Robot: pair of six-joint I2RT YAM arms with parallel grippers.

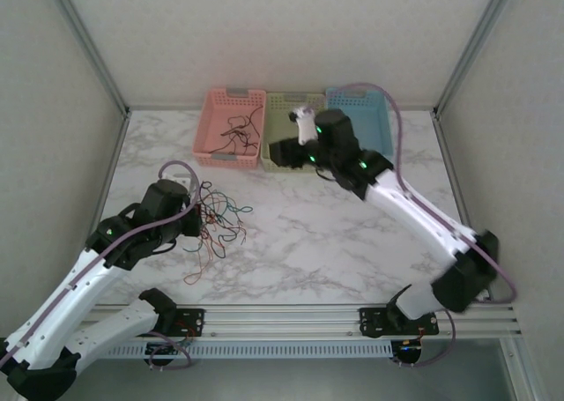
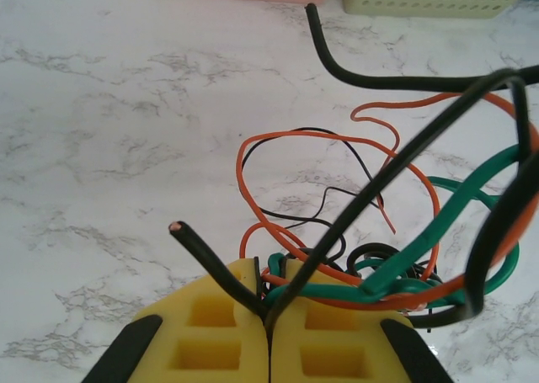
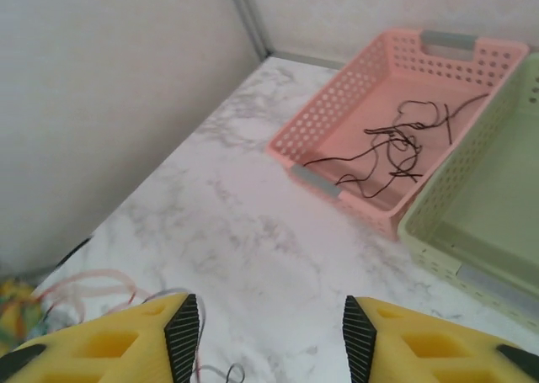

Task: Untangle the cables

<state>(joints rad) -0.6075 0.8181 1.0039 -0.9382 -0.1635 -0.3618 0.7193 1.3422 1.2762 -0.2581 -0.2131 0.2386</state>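
left gripper clamped on one black cable, cables tangled over and right of its tips on table, right gripper fingers apart, empty, above table, loose black wires ahead in pink basket

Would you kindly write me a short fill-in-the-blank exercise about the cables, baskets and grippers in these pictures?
1. The left gripper pinches a ____ cable from the tangle.
2. The loose black wires lie in the ____ basket.
3. The right gripper is ____, holding nothing.
4. Between the pink basket and the blue basket stands the ____ one.
Missing words: black, pink, open, green.
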